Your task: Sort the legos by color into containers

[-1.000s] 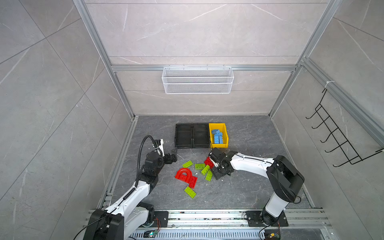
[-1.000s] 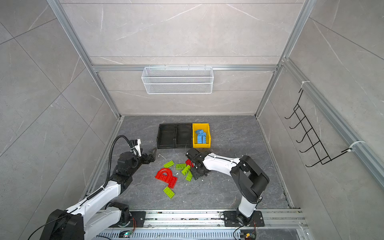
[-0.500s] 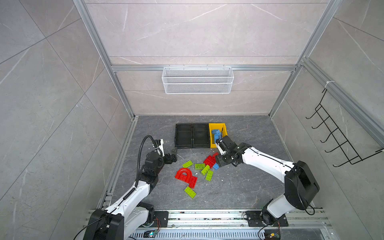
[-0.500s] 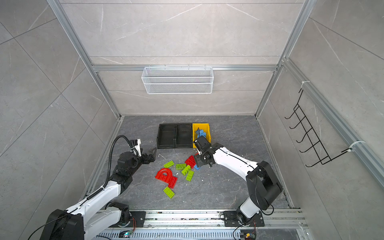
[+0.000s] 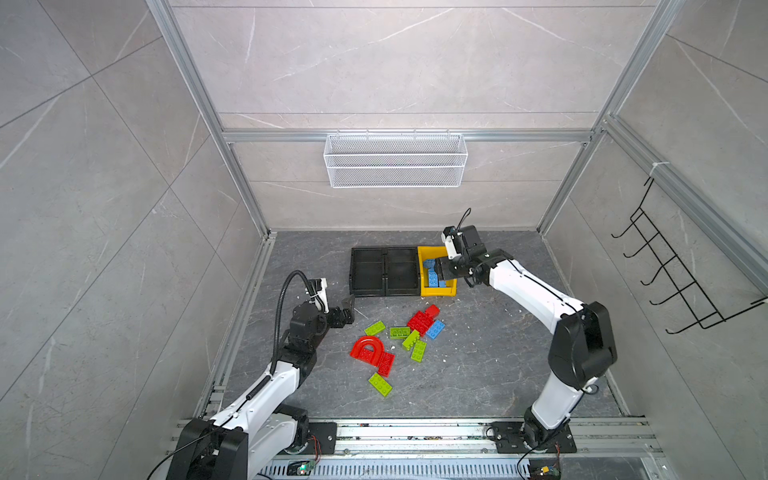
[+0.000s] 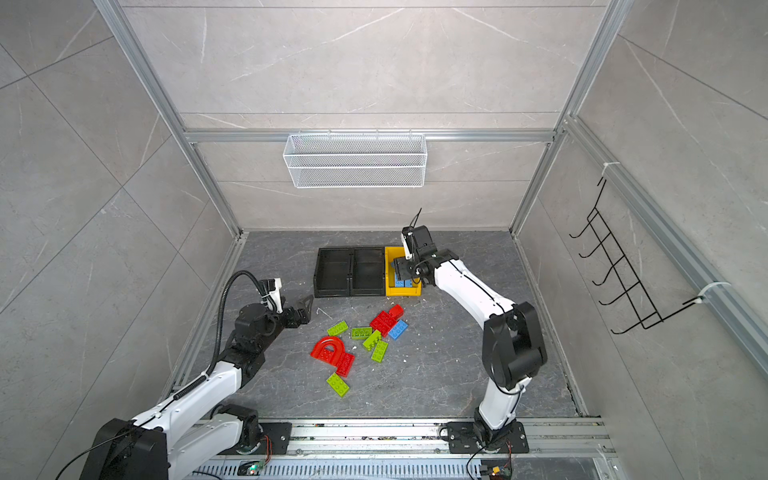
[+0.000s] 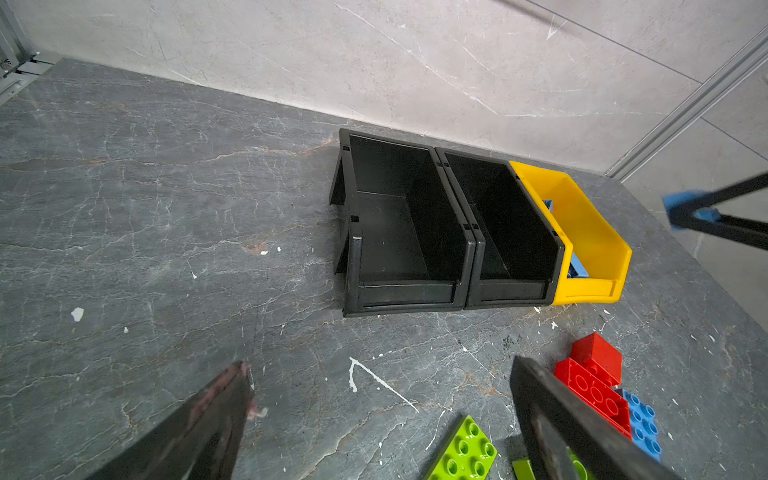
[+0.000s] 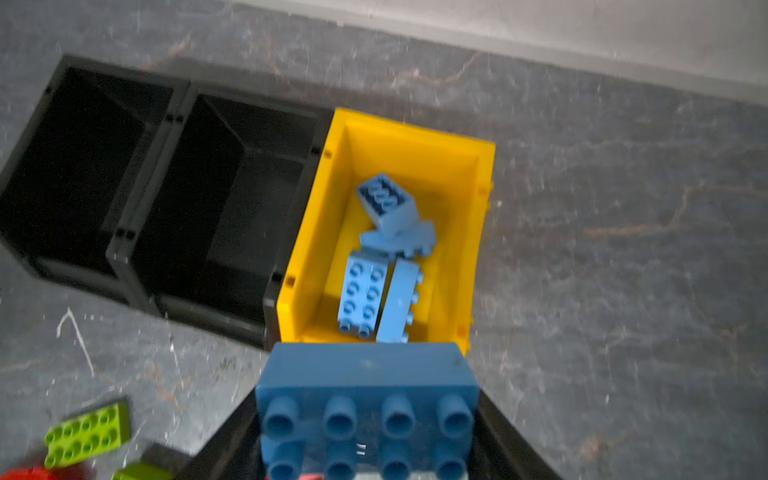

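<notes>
My right gripper [image 5: 443,272] [image 8: 365,419] is shut on a blue brick [image 8: 365,395] and hangs over the front of the yellow bin [image 5: 439,291] [image 8: 482,232], which holds several blue bricks [image 8: 360,297]. Two black bins [image 5: 366,292] [image 7: 415,291] stand left of it with nothing showing inside. On the floor in front lie a red arch [image 5: 367,348], red bricks [image 5: 422,320], one blue brick [image 5: 435,329] and several lime green bricks [image 5: 380,384]. My left gripper [image 5: 347,309] [image 7: 380,365] is open and holds nothing, left of the pile.
A white wire mesh basket [image 5: 395,166] hangs on the back wall. A black hook rack [image 5: 665,274] is on the right wall. A metal rail [image 5: 415,432] carries both arm bases along the front edge.
My right gripper has lifted a blue brick out of the pile and carried it back over the yellow bin. The left arm has not moved.
</notes>
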Robot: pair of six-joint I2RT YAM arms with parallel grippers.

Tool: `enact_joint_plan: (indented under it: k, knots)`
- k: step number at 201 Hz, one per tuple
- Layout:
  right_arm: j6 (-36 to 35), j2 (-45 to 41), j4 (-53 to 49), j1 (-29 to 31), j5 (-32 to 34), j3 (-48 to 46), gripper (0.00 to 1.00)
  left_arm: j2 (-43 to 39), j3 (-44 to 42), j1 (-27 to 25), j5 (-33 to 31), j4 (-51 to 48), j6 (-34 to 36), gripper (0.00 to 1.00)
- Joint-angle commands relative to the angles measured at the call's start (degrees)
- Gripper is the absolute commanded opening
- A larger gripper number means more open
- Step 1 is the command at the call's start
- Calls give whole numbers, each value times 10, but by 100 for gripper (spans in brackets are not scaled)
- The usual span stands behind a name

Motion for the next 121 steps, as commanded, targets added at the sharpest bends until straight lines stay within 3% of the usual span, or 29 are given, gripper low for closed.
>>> enact_joint_plan:
  k: [1, 47, 121]
  knots:
    - [-16, 57, 7, -15, -11, 56, 64, 0, 12, -2, -7, 19, 5, 100]
    - [-4, 135, 14, -28, -25, 132, 64, 1, 12, -2, -12, 19, 8, 100]
    - [10, 185, 26, -29, -40, 155, 65, 2, 12, -2, -11, 18, 9, 100]
